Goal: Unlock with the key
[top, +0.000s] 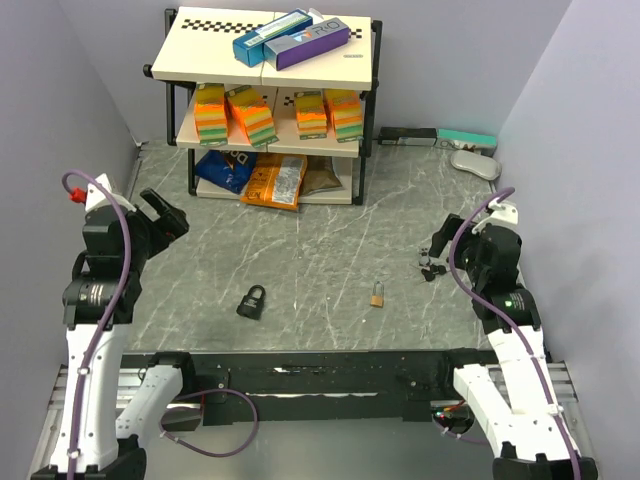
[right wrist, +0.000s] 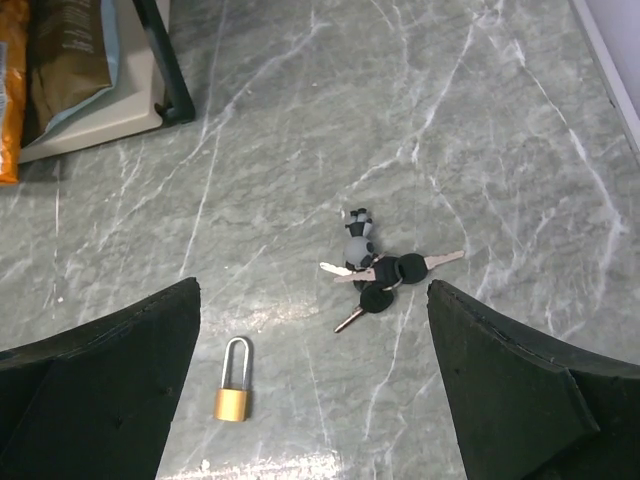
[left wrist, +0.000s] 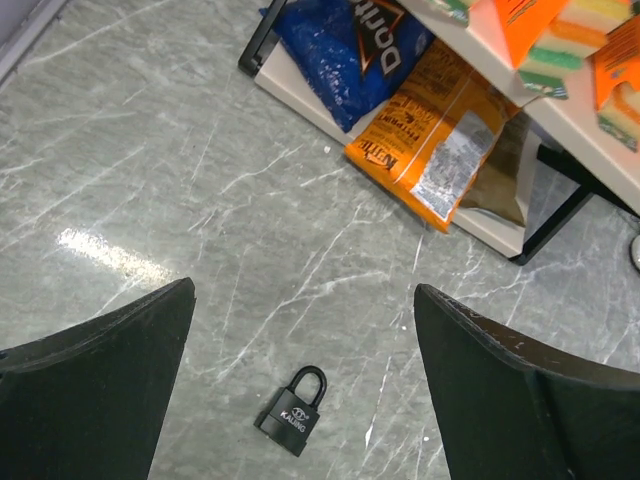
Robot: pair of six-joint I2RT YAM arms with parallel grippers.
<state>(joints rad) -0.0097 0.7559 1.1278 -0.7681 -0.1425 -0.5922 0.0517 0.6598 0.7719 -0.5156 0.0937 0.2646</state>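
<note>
Left gripper [top: 168,212]: jaws wide apart, nothing between them; raised over the left side of the table [top: 320,230], tilted down toward the black padlock [left wrist: 293,412].
Right gripper [top: 438,243]: jaws wide apart, empty; raised high over the right side of the table.
Keys: bunch on one ring, black heads, silver blades fanned out, small grey charm attached; flat on the table at the right, touched by neither finger of the right gripper.
Brass padlock [right wrist: 233,392]: flat on the table near centre, between the black padlock and the keys, apart from both; shackle down in the body, pointing away from the arm bases.
Black padlock: flat on the table left of centre, well apart from the keys; shackle down in the body, pointing toward the shelf [top: 160,72]; white lettering on the face.
Matching lock for the keys: cannot tell.
Keyholes: not visible in any view.
Table: grey marbled surface, purple walls on three sides.
Shelf: three tiers on a black frame at the far edge.
Top tier: blue box [top: 270,36] and purple box [top: 308,43], side by side, lying at a slant.
Middle tier: sponge packs [top: 250,115] in orange wrap, in a row.
Bottom tier: blue bag [left wrist: 350,50], orange bag [left wrist: 440,150], brown bag [top: 322,176], lying flat, partly overlapping.
</note>
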